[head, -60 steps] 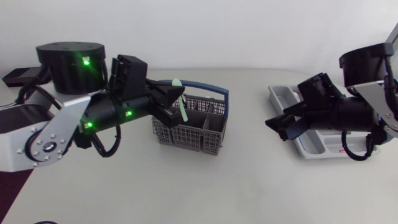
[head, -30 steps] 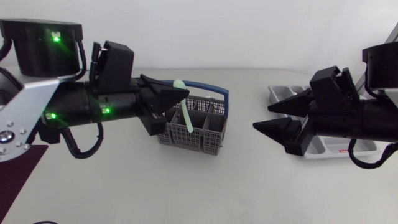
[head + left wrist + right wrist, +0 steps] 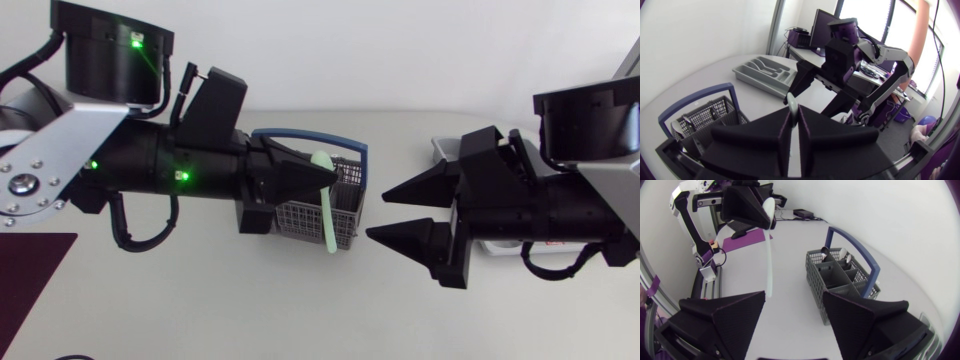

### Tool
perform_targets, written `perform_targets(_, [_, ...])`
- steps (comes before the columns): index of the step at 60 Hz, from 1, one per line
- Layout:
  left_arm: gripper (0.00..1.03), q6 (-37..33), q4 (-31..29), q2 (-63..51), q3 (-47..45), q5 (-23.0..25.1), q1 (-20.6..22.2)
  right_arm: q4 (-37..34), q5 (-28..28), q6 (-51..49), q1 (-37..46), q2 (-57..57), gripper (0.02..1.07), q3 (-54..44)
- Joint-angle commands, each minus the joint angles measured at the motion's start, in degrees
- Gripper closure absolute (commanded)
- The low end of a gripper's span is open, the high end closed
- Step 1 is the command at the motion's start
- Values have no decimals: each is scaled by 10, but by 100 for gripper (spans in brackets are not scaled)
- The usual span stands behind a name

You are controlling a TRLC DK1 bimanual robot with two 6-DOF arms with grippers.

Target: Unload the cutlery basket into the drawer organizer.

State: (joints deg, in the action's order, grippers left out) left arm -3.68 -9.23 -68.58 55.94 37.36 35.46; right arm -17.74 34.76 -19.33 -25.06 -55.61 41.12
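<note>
My left gripper (image 3: 322,176) is shut on the upper end of a pale green spoon (image 3: 327,215), which hangs straight down in front of the grey cutlery basket (image 3: 300,215) with its blue handle. In the left wrist view the spoon's head (image 3: 791,103) pokes out beyond my shut left gripper (image 3: 794,120). My right gripper (image 3: 385,214) stands open just right of the spoon, fingers one above the other, not touching it. From the right wrist view, the spoon (image 3: 769,255) hangs ahead of my open right gripper (image 3: 794,297). The basket (image 3: 840,277) holds more cutlery.
The grey drawer organizer (image 3: 446,150) lies at the back right, largely hidden behind my right arm; it shows in full in the left wrist view (image 3: 765,75). A dark purple mat (image 3: 25,270) lies at the table's left edge.
My left gripper has carried the green spoon to the right. My right gripper has come left from the organizer to face it, fingers closing slightly.
</note>
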Motion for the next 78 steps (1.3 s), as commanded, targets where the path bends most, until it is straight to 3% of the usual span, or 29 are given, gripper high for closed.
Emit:
perform_targets(1, [100, -2, -8, -11, 21, 19, 9, 10, 12, 20, -18, -14, 31, -1])
perform_targets(9, [100, -4, -12, -15, 22, 23, 22, 10, 46, 35, -25, -29, 31, 16])
perform_targets(20, [100, -4, -12, -23, 21, 38, 22, 30, 53, 58, -43, -47, 45, 28])
perform_targets(29, [100, -4, -10, -24, 19, 39, 26, 39, 55, 73, -65, -63, 49, 36])
perform_targets(37, [100, -4, -10, -24, 19, 42, 29, 58, 54, 86, -78, -71, 63, 35])
perform_targets(50, [100, -4, -10, -20, 17, 43, 23, 66, 49, 93, -82, -73, 100, 33])
perform_targets(60, [99, -2, -9, -15, 17, 43, 13, 66, 51, 92, -82, -71, 101, 22])
perform_targets(63, [89, -1, -8, -13, 17, 43, 7, 64, 51, 92, -82, -69, 101, 19])
perform_targets(68, [62, 0, -8, -8, 22, 43, 0, 56, 51, 91, -83, -67, 101, 18])
perform_targets(73, [27, 0, -8, -2, 29, 41, -6, 47, 49, 90, -83, -62, 101, 13])
perform_targets(78, [15, 2, -3, 2, 39, 32, -14, 30, 47, 83, -82, -56, 101, 8])
